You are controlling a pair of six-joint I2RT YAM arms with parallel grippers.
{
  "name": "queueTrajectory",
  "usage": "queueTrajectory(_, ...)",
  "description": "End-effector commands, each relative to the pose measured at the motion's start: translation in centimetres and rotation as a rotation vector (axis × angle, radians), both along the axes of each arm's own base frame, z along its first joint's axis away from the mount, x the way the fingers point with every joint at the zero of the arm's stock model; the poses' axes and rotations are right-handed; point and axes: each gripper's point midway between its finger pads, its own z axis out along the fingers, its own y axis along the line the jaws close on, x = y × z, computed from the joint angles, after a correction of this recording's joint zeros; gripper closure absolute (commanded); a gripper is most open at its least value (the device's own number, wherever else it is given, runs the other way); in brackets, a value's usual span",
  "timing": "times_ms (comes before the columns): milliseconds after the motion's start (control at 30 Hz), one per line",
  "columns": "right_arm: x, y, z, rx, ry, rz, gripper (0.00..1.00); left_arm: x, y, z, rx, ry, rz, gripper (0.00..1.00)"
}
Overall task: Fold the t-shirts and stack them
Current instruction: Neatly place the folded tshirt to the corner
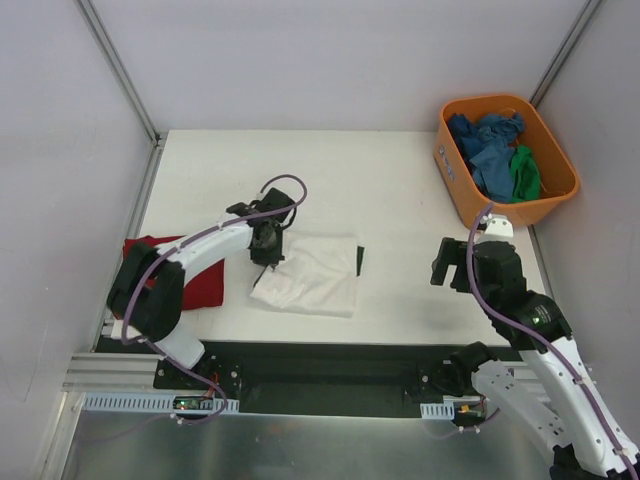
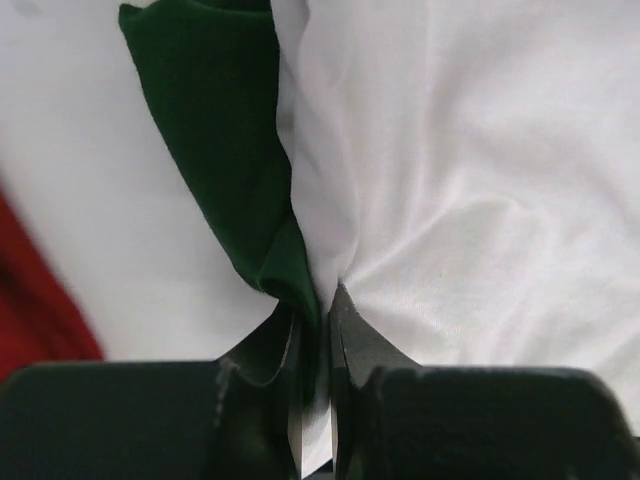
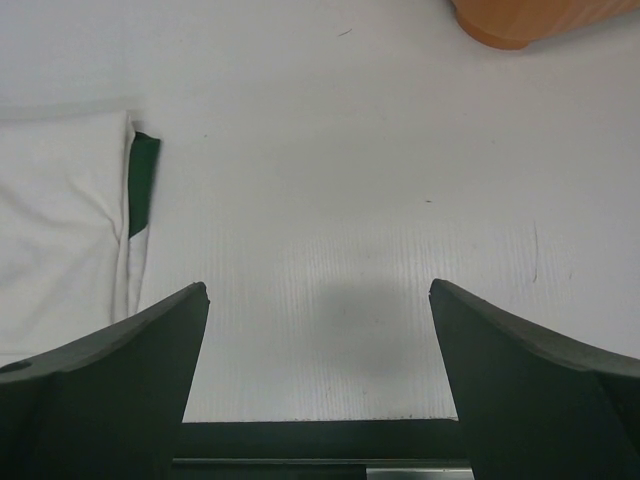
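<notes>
Left gripper [image 2: 318, 322], its arm reaching forward and angled down, pinches the left edge of the white-and-green t-shirt [image 1: 318, 275] near the dark red t-shirt [image 1: 200, 288]; right gripper [image 3: 318, 288] hovers apart, jaws spread wide.

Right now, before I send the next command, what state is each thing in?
left gripper: shut on the white t-shirt, at its edge.
right gripper: open, empty, above bare table.
white t-shirt: folded, lying on the table, one edge pinched.
dark red t-shirt: folded, on the table, partly under the left arm.
orange tub: upright, holding shirts.
blue shirts: crumpled in the tub.
green shirt: crumpled in the tub.
</notes>
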Motion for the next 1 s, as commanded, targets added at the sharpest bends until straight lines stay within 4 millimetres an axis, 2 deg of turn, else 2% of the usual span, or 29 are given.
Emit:
queueTrajectory(0, 0.4, 1.9, 0.3, 0.048, -0.004, 0.089, 0.03, -2.1, 7.5, 3.9, 0.282, -0.094, 0.029, 1.0)
queueTrajectory(33, 0.4, 2.4, 0.3, 0.063, 0.001, 0.112, 0.03, -3.1, 8.9, 4.2, 0.335, -0.076, 0.032, 1.0)
queueTrajectory(233, 0.5, 3.4, 0.0, 0.077, 0.018, 0.156, 0.03, -5.1, 14.6, 8.9, 0.587, -0.116, 0.08, 1.0)
queueTrajectory(333, 0.6, 3.4, 0.0, 0.075, 0.023, 0.159, 0.03, -4.9, 18.3, 11.6, 0.746, -0.18, 0.156, 1.0)
queueTrajectory(467, 0.6, 3.3, 0.1, 0.075, 0.016, 0.154, 0.03, -5.1, 22.0, 13.7, 0.807, -0.198, 0.264, 1.0)
queueTrajectory(700, 0.9, 3.2, 0.0, 0.075, 0.018, 0.145, 0.03, -4.2, 22.9, 16.8, 0.77, -0.301, 0.292, 1.0)
queueTrajectory(867, 1.0, 3.0, -0.2, 0.072, 0.028, 0.131, 0.03, -3.4, 20.9, 18.4, 0.611, -0.348, 0.259, 1.0)
queueTrajectory(967, 1.1, 3.0, -0.3, 0.072, 0.035, 0.129, 0.03, -3.2, 20.8, 19.9, 0.593, -0.39, 0.266, 1.0)
